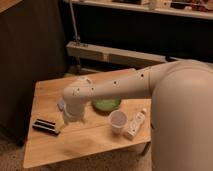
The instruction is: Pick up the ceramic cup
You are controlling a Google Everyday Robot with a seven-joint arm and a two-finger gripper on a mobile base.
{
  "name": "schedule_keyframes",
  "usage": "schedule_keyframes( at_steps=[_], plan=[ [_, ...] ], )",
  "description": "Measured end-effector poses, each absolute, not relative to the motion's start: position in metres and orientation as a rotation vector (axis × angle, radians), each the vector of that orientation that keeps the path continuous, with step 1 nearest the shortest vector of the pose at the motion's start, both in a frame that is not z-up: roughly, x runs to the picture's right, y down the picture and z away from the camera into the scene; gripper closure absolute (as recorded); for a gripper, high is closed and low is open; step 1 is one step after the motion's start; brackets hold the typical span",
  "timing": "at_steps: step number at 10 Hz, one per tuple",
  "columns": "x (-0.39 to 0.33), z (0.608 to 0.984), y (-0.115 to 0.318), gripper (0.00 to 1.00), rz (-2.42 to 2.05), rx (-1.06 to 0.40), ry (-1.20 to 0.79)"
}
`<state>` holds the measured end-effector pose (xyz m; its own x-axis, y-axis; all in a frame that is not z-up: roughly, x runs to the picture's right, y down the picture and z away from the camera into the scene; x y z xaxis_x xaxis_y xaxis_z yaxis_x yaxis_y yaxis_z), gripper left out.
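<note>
The ceramic cup [118,121] is a small plain white cup that stands upright on the wooden table [90,142], right of the middle. My arm reaches across the table from the right, and its wrist hangs over the left half. My gripper [64,119] points down at the table, well left of the cup and apart from it. Nothing shows in its grasp.
A round green plate [106,104] lies just behind the cup, partly under my arm. A white bottle with a label [135,125] lies on its side right of the cup. A black flat object [45,126] lies at the table's left, next to the gripper. A dark wall and a shelf stand behind.
</note>
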<state>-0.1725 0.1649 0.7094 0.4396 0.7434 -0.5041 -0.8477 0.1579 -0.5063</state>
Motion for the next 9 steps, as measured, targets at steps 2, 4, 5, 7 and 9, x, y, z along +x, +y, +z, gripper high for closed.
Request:
schedule_keyframes(
  at_steps=[2,4,5,7,9],
  plan=[
    [-0.147,0.692,0.133,0.2,1.174,-0.755,0.16],
    [-0.115,0.662,0.091,0.2,1.212,-0.674,0.178],
    [-0.094,0.651,0.074,0.2,1.23,-0.645,0.184],
    [-0.043,0.628,0.059,0.2,1.28,-0.61,0.189],
    [0.005,0.613,0.067,0.2,1.336,-0.592,0.21]
  ],
)
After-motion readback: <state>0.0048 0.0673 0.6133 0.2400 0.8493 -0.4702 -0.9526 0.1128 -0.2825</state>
